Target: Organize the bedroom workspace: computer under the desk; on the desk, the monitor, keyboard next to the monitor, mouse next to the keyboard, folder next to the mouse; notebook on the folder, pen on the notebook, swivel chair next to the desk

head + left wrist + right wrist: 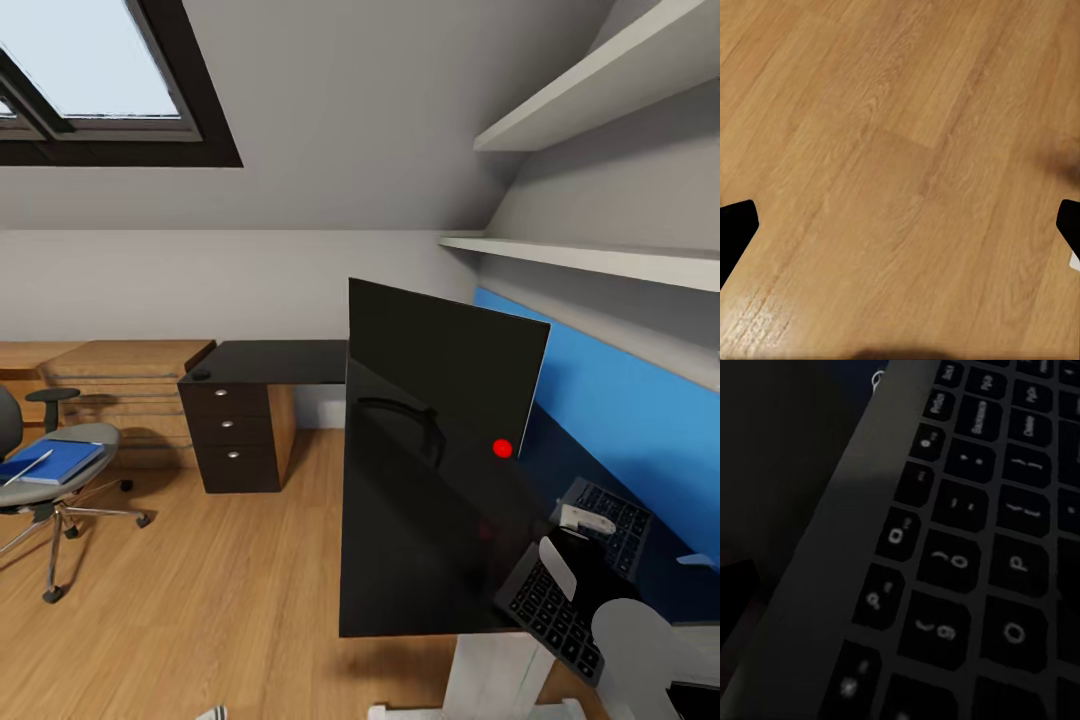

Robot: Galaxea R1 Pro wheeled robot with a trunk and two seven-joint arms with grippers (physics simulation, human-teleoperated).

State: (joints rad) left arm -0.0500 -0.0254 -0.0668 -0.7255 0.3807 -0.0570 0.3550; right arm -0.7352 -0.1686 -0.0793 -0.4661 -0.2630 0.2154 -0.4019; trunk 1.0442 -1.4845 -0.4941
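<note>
Monitor [440, 400] stands before keyboard [575, 580]; swivel chair [50, 470] carries folder [55, 462].

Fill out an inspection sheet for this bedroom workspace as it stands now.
Surface: desk glossy black, three-drawer unit under its far end.
Job's things: monitor upright on the desk; keyboard tilted beside it at the desk's near edge; small dark mouse on the far corner; blue folder with pen on the swivel chair.
Clutter: small pale object on the desk at the right, beyond the keyboard.
Grippers: left gripper open over wooden floor; right gripper at the keyboard, state unclear.
Cables: nothing seen.
Surroundings: skylight, wall shelves, blue back panel, wooden cabinets.
</note>
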